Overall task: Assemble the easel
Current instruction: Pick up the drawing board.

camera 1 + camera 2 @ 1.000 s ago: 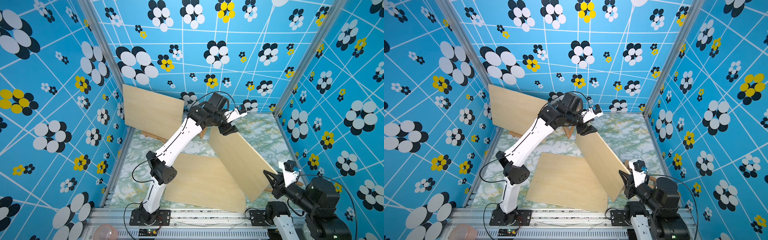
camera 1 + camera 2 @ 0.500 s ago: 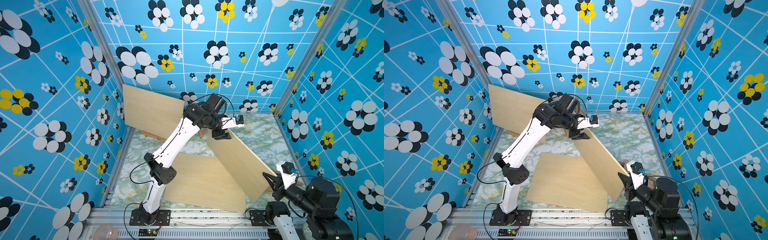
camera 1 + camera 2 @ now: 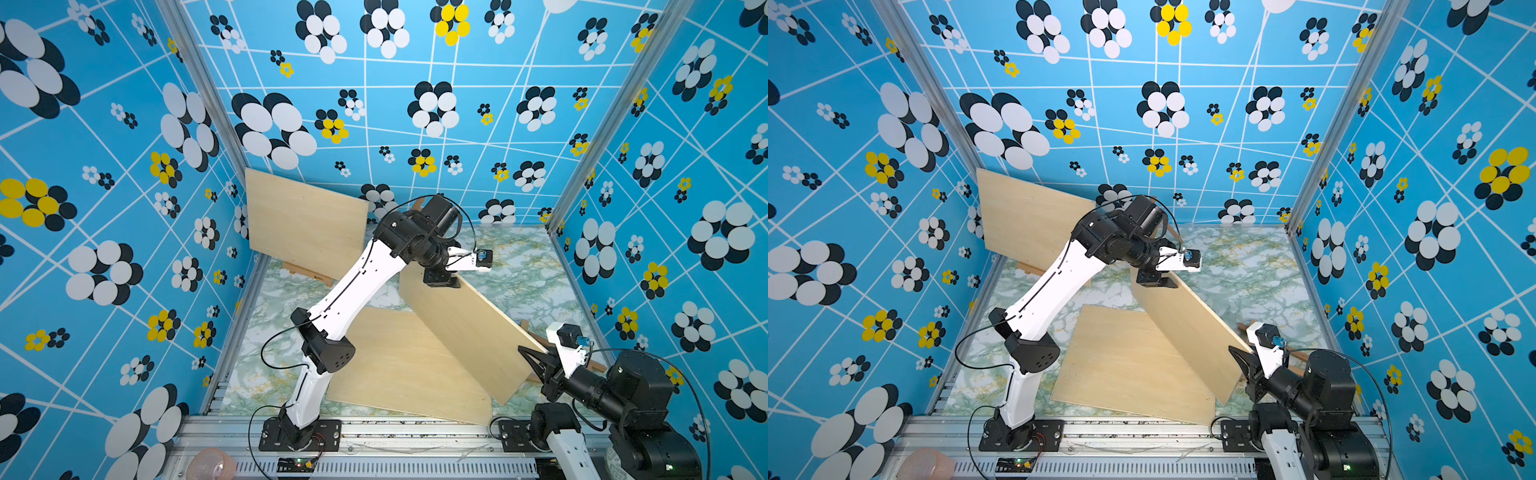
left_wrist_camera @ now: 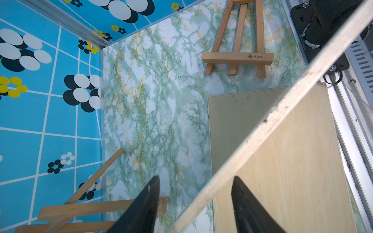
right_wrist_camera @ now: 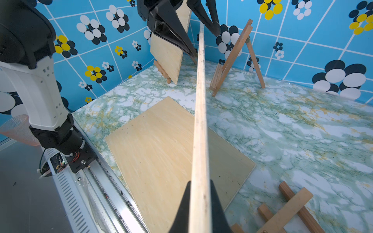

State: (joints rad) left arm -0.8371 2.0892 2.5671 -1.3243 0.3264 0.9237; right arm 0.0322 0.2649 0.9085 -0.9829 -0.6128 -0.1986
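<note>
The green-and-white marbled worktop holds three sets, and by my reading about one of them is finished.

At the back left, a pale rectangular plywood board leans against the wall on the ledge of a small wooden easel. That pairing looks complete.

A second pale plywood board is off the worktop, raised on edge and slanting from the near right towards the back middle. It is the piece in hand.

A third plywood board lies flat on the worktop near the front rail, partly under the raised one and apparently untouched.

A second small wooden easel stands opened and empty by the back wall, just beyond the far end of the raised board. It is probably where that board is meant to go.

A third wooden easel lies flat by the right arm's base and has yet to be stood up.

The right gripper is pressed onto the near end of the raised board, pinching its thin edge and carrying it.

The left gripper is spread, one finger on each side of the far end of the board. I see no firm contact there.

What seems left is seating this board on the empty easel, then standing up the flat easel and loading the last board.
</note>
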